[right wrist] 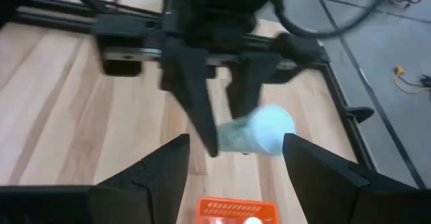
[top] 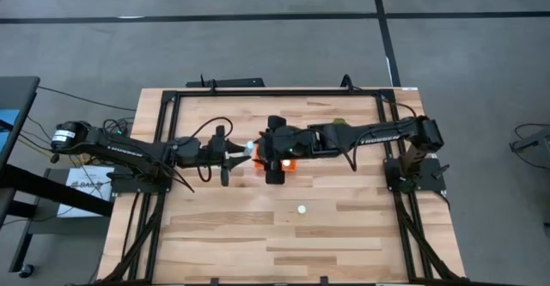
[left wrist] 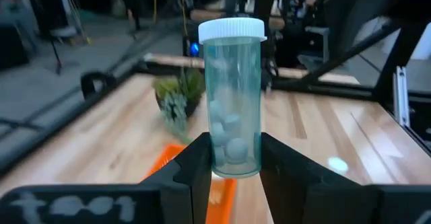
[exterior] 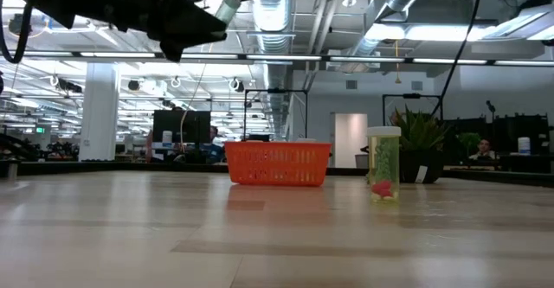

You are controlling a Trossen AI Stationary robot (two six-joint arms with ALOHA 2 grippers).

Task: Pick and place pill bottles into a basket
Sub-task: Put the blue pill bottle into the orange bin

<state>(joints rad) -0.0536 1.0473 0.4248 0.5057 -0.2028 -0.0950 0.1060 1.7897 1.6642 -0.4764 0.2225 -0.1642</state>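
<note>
Left gripper holds a clear pill bottle, white ribbed cap.
You see the right gripper partly open above the orange basket.

Legible text: none | white lettering on right dark metal arm: unreadable | white label at left arm base: unreadable

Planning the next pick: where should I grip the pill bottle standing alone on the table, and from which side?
Grip the lone pill bottle on its clear round body just under the cap, coming straight down from above. It stands upright with bare table all around it, so the fingers can likely straddle it from either side without hitting anything.
</note>
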